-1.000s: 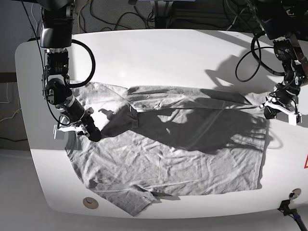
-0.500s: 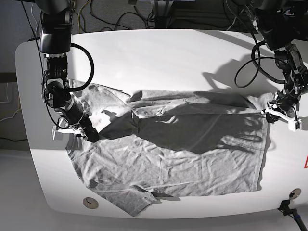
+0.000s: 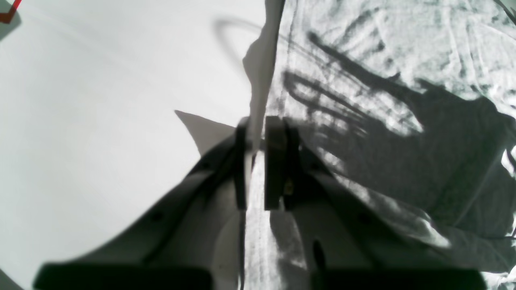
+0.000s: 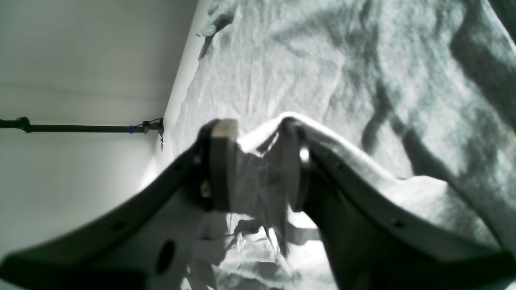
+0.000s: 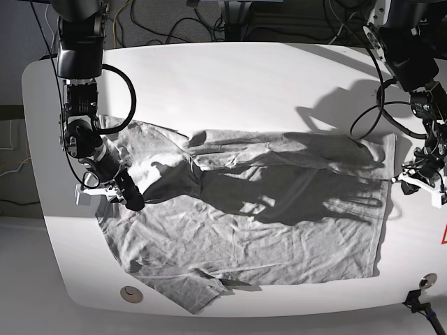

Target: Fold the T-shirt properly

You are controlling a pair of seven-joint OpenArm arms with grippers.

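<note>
Left tool has let go of the T-shirt (image 5: 265, 209) edge, right tool (image 4: 258, 157) is opening.

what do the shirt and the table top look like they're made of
T-shirt: soft heather-grey knit, probably cotton, going by its matte speckled weave and fine wrinkles. Table: smooth white hard surface, perhaps laminate or painted board, with a faint sheen and crisp shadows; the exact material is unclear.

White rounded table (image 5: 244, 77), tangle of black cables (image 5: 174, 21) on the floor behind its far edge, small round grommet (image 5: 130, 294) near the front edge, red tape mark (image 5: 443, 236) at right edge, black rod (image 4: 76, 128) beside table
</note>
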